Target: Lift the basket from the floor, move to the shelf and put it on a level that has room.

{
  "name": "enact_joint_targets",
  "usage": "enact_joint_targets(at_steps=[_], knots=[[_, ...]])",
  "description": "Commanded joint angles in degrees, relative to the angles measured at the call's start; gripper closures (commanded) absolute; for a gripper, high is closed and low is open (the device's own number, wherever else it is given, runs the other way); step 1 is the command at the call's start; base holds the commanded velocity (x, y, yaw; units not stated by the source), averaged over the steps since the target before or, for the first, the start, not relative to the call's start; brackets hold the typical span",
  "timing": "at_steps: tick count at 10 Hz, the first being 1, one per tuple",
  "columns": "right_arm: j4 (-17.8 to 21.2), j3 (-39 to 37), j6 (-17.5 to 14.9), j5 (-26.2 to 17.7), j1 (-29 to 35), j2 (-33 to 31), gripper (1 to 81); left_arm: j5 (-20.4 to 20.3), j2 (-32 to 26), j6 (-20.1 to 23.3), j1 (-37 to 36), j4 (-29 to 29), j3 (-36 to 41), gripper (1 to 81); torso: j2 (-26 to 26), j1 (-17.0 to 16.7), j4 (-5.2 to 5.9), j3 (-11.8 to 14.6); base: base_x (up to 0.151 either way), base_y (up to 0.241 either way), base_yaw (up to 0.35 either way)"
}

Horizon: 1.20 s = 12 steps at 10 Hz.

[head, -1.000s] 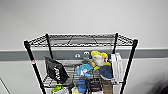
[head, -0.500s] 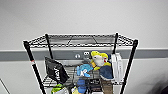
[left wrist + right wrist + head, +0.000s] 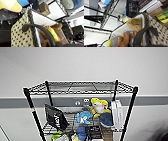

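Observation:
The shelf [image 3: 29,100] is a black wire rack right in front of me in the head view. Its top level [image 3: 82,87] is a bare wire grid between the four post tips. In the left wrist view the cream woven basket [image 3: 21,36] is very close, with its dark braided rim and a dark loop handle [image 3: 41,30] in front. Brown, orange and yellow plush toys [image 3: 53,33] lie in its white lining. The right wrist view has the basket's other end [image 3: 160,31], its loop handle [image 3: 142,35] and a brown plush [image 3: 135,24] inside.
The tier below the top holds a black bag [image 3: 55,117], yellow and blue plush toys [image 3: 98,107] and white boxes [image 3: 117,114]. A pale wall with a grey rail [image 3: 150,100] stands behind the rack. A cardboard box [image 3: 45,8] and books [image 3: 151,6] sit on lower tiers.

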Motion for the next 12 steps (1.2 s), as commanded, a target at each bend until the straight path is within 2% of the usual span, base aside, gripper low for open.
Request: enact_joint_targets(at_steps=[1, 12], knots=[[0.19, 8.26, 0.21, 0.14, 9.25, -5.07, 81.1, 0.31, -4.76, -0.02, -10.12, 0.90, 7.85, 81.1, 0.00, 0.00, 0.00, 0.00, 0.000, 0.000, 0.000], [0.54, 22.94, 0.91, 1.63, 14.79, -14.73, 81.1, 0.05, -12.50, -0.46, -15.92, 0.90, 22.09, 81.1, -0.02, 0.00, 0.00, 0.00, 0.000, 0.000, 0.000]])
